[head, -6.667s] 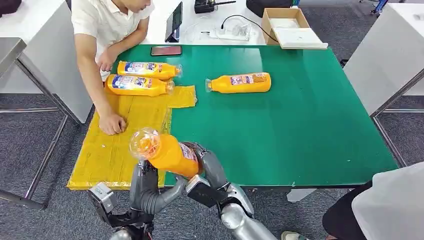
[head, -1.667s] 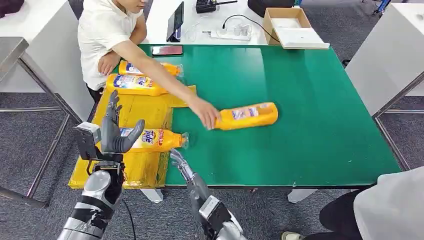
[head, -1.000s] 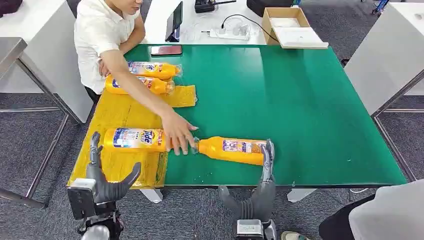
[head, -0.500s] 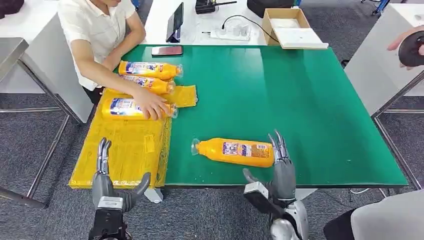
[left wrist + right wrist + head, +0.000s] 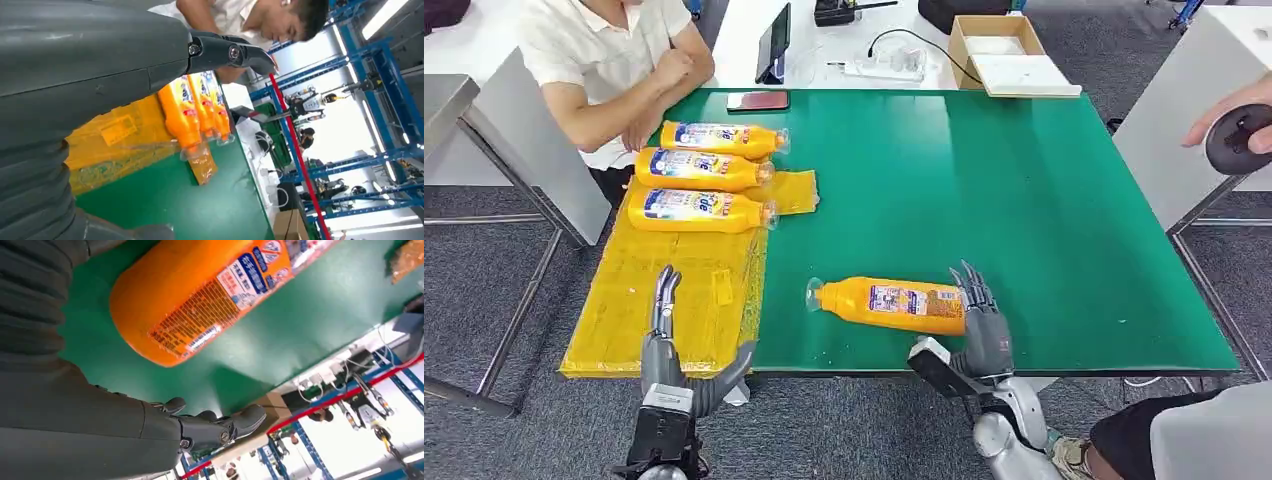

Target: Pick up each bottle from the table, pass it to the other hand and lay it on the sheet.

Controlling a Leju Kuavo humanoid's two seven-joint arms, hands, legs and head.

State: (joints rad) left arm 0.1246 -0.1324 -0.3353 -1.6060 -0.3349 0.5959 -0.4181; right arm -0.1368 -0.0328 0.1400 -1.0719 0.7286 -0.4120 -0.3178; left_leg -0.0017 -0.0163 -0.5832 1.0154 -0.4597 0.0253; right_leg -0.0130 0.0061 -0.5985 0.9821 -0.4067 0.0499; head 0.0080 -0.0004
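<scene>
An orange bottle (image 5: 889, 303) (image 5: 200, 295) lies on its side on the green table (image 5: 1024, 200) near the front edge, cap pointing toward the sheet. My right hand (image 5: 984, 325) stands open just beside the bottle's base, fingers spread, holding nothing. My left hand (image 5: 664, 345) is open and empty over the near edge of the yellow sheet (image 5: 679, 290). Three orange bottles (image 5: 699, 210) (image 5: 192, 112) lie side by side at the sheet's far end.
A person in a white shirt (image 5: 604, 60) sits at the table's far left corner, arms folded by the bottles. A phone (image 5: 757, 100) lies on the table's far edge; a tablet and a cardboard box (image 5: 1004, 55) sit beyond the table. Another person's hand (image 5: 1239, 125) holds a dark object at right.
The person let go of the third bottle on the sheet and drew the arm back. My left hand moved over the sheet's edge. My right hand stays by the bottle's base.
</scene>
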